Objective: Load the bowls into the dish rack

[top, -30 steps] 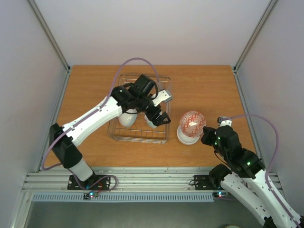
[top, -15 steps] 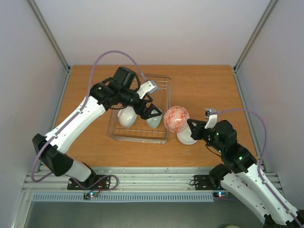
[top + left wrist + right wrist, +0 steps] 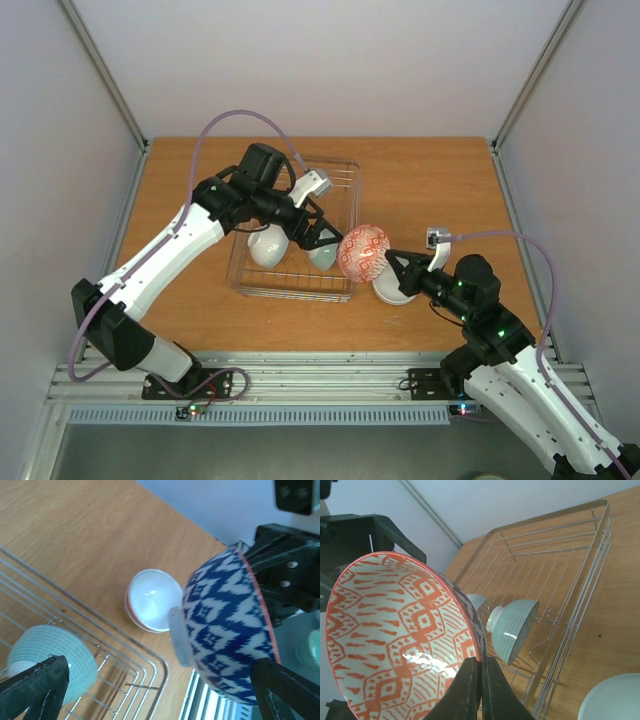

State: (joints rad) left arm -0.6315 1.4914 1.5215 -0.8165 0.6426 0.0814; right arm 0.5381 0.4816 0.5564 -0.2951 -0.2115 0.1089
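My right gripper [image 3: 392, 262] is shut on the rim of a bowl [image 3: 363, 252] that is orange-patterned inside and blue-patterned outside, holding it tilted above the dish rack's [image 3: 345, 195] right edge. In the right wrist view my gripper [image 3: 481, 672] pinches that bowl's [image 3: 395, 640] rim. My left gripper [image 3: 325, 235] is open right beside the bowl. In the left wrist view its jaws [image 3: 157, 672] stand wide apart with the bowl [image 3: 225, 630] between them, near the right finger. A white bowl [image 3: 266, 247] and a pale green bowl [image 3: 322, 256] rest in the rack.
Another white bowl [image 3: 393, 290] with an orange rim sits on the table right of the rack, under the held bowl; it also shows in the left wrist view [image 3: 152, 600]. The rack's back half holds only bare wire prongs. Grey walls enclose the table.
My right gripper has carried the patterned bowl left from above the white bowl to the rack's right edge. My left gripper has risen a little over the rack and now stands beside the bowl.
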